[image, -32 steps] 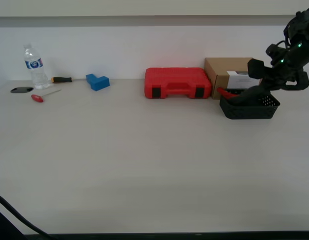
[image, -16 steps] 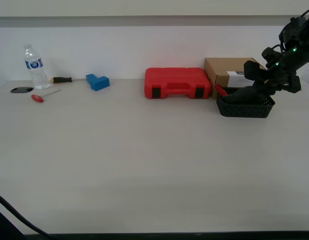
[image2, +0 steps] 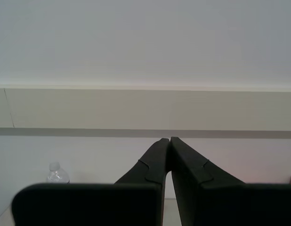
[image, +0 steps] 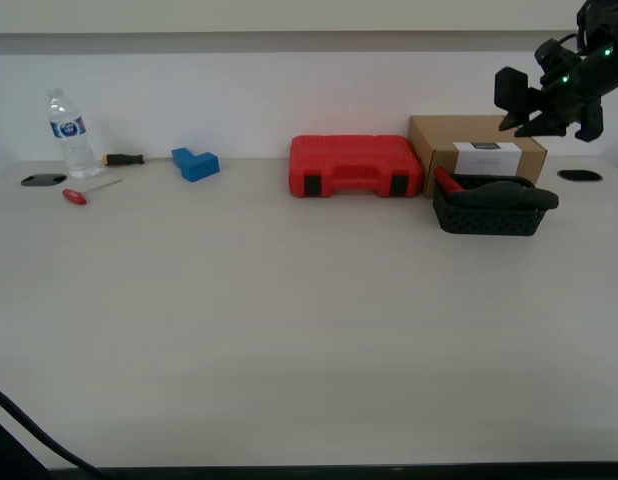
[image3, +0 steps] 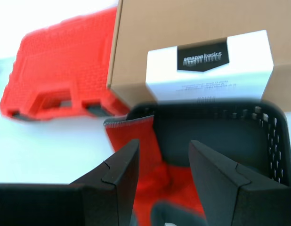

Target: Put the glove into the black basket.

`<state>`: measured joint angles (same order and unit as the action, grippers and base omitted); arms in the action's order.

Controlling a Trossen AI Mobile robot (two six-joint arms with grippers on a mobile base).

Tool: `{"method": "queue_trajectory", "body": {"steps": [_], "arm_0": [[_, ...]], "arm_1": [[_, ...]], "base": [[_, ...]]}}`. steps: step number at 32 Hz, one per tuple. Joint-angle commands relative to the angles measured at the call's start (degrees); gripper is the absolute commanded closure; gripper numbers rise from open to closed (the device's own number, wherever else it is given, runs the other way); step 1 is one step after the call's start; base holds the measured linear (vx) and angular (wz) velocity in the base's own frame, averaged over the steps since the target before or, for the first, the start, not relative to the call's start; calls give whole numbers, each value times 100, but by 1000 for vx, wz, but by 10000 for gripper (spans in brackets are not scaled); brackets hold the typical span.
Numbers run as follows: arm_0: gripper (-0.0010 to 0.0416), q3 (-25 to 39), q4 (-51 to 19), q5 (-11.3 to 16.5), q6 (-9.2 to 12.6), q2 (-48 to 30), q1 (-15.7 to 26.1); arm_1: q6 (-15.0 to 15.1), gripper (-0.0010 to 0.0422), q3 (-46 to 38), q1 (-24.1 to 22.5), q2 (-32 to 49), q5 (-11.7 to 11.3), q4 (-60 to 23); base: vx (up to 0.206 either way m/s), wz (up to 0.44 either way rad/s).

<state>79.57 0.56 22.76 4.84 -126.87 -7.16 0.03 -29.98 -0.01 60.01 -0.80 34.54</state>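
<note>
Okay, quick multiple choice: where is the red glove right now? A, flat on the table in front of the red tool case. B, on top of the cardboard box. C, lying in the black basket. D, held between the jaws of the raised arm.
C: the first wrist view shows the glove lying inside the black basket, with the jaws of my first gripper open above it and holding nothing.

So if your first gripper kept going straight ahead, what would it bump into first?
Probably the red glove lying in the black basket. My first gripper is open and points right at it, with nothing in between, though depth is hard to judge.
</note>
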Motion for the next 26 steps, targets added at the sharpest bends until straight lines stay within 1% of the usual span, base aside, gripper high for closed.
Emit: {"method": "queue_trajectory", "body": {"steps": [1,26], "arm_0": [[262,42,125,96,11,103,9],[258,31,116,96,11,120,9]], "arm_1": [[0,412,-2,-2,2,-2,24],[0,412,-2,-2,2,-2,26]], "base": [[0,0],[0,0]]}}
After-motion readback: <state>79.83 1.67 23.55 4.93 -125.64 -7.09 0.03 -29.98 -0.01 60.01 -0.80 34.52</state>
